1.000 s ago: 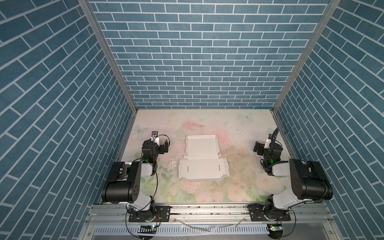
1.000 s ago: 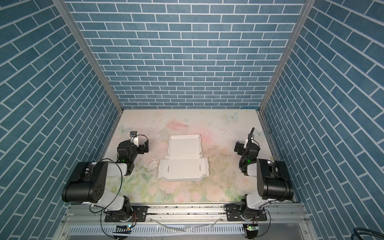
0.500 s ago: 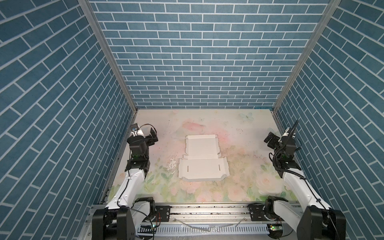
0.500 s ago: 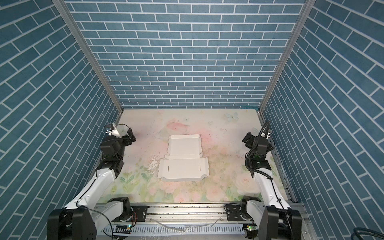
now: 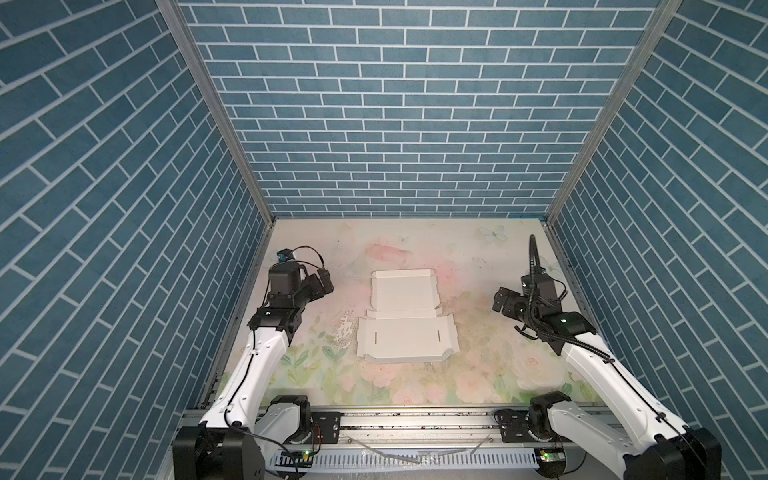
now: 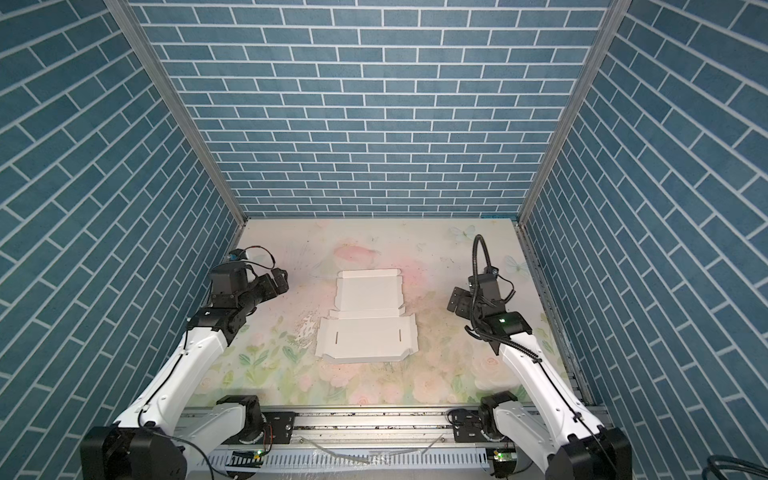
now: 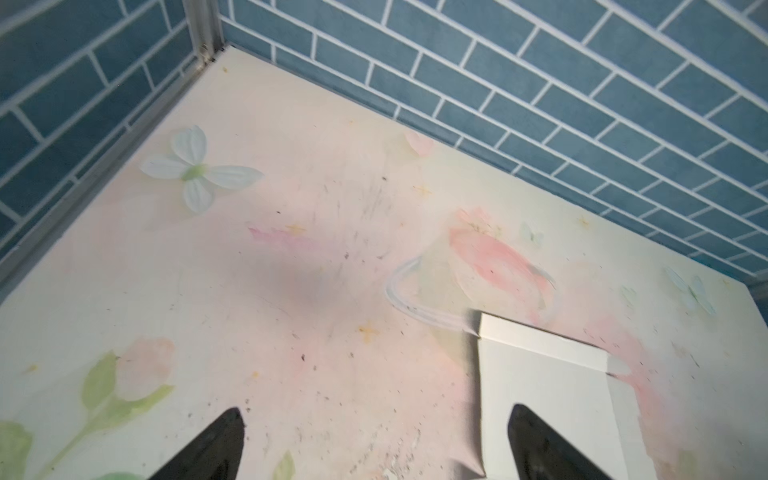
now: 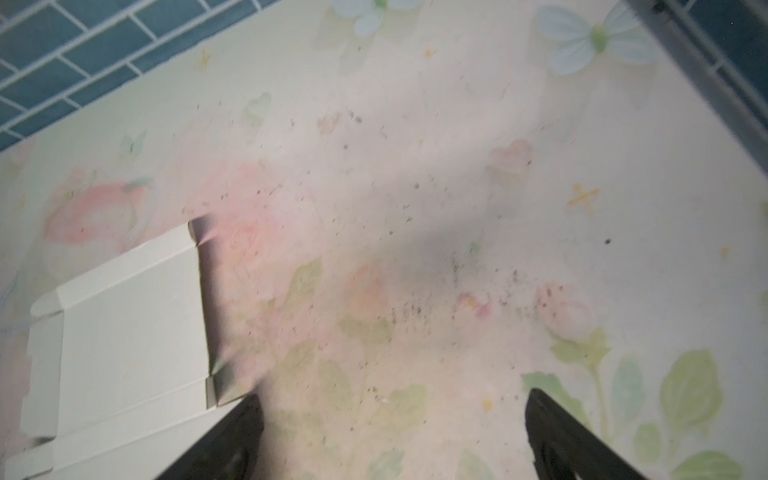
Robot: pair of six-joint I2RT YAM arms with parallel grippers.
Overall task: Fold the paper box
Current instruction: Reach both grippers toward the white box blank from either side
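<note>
Blue brick-print walls [image 5: 395, 124] shut in a floral table [image 5: 457, 374]. Both claws are empty with their jaws spread wide. In its wrist view the left claw [image 7: 376, 411] frames only bare table between its fingers, with a corner of the box [image 7: 540, 395] beside one of them. The right claw [image 8: 395, 395] shows the same, with the box [image 8: 133, 324] off to one side of its gap.

In both top views the left claw [image 5: 322, 284] and right claw [image 5: 505, 301] hang over the table on opposite sides of the box [image 5: 405, 320], each turned inward toward it and clearly apart from it. Neither touches the card.

The box lies in the middle of the table as an opened-out sheet. A far panel carries narrow edge flaps, and a wider near panel has two small slots and a wing at each side. Shadows under the side flaps suggest they lift a little off the table.

Flanking a centred sheet with spread jaws reads as readiness for each arm to take its own side. Folding looks not yet begun. Those raised flaps seem the easiest thing to pinch, since thin card lying flat gives little purchase.
</note>
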